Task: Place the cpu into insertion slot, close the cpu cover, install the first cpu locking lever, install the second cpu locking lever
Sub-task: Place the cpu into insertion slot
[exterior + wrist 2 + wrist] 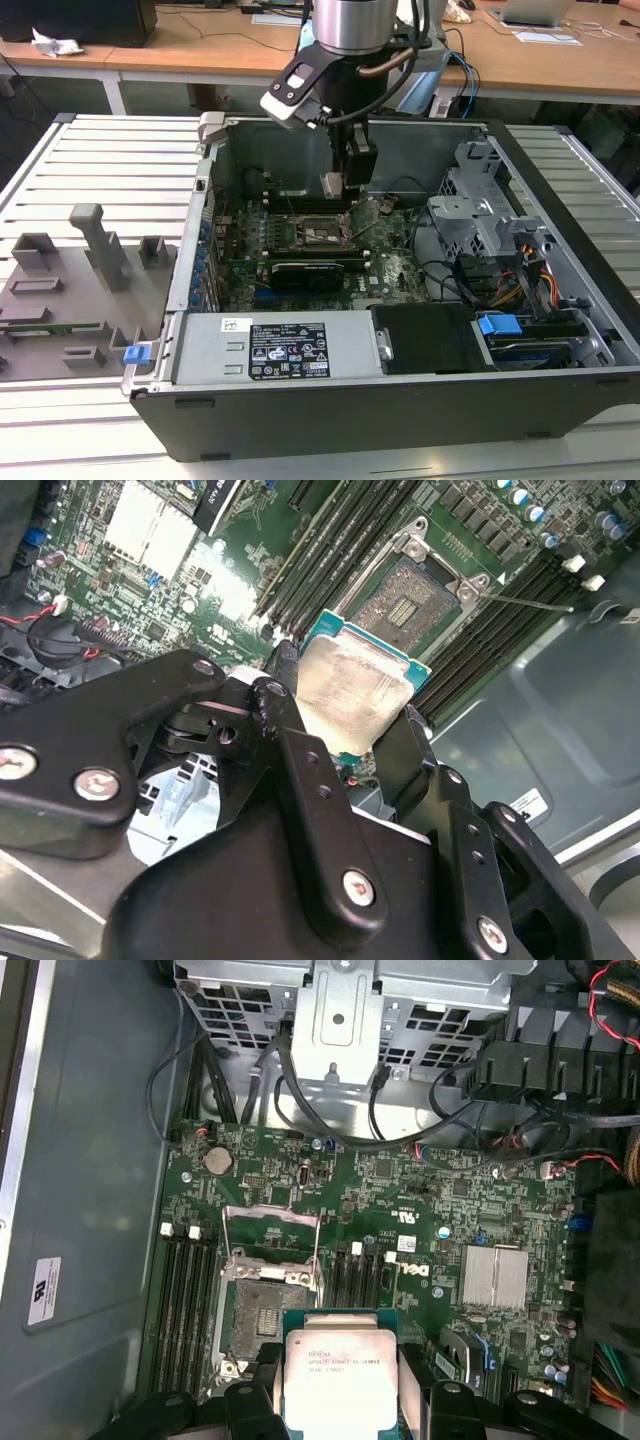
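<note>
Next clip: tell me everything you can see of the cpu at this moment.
The cpu is a small, flat, square chip with a silvery-beige metal lid bearing fine print. A thin green board edge shows around the lid. In both wrist views the gripper clamps it by two opposite edges between black fingers. It is held face up in the air above the motherboard, near the bare insertion slot and not seated in it. Nothing else touches it.
</note>
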Robot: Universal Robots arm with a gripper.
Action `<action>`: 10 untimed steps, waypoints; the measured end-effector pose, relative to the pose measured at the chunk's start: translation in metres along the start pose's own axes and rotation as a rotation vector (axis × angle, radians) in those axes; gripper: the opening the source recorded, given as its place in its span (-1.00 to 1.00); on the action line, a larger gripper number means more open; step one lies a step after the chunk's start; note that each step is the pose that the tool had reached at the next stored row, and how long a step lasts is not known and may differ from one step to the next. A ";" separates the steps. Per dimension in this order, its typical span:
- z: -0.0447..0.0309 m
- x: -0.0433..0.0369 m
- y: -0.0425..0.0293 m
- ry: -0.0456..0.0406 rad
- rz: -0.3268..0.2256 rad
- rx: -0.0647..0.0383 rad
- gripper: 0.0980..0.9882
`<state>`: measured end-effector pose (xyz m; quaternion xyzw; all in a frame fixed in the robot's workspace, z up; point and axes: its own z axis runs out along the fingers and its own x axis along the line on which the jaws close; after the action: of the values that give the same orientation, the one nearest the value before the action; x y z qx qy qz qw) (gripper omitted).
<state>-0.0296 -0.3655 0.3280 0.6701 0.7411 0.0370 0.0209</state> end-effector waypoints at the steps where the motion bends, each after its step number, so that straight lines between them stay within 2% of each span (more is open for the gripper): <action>1: 0.0008 0.0000 0.0000 -0.0005 0.008 0.000 0.00; 10: 0.0062 0.0000 -0.0005 -0.0092 0.111 -0.002 0.00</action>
<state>-0.0296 -0.3654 0.3218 0.7102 0.7027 0.0358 0.0229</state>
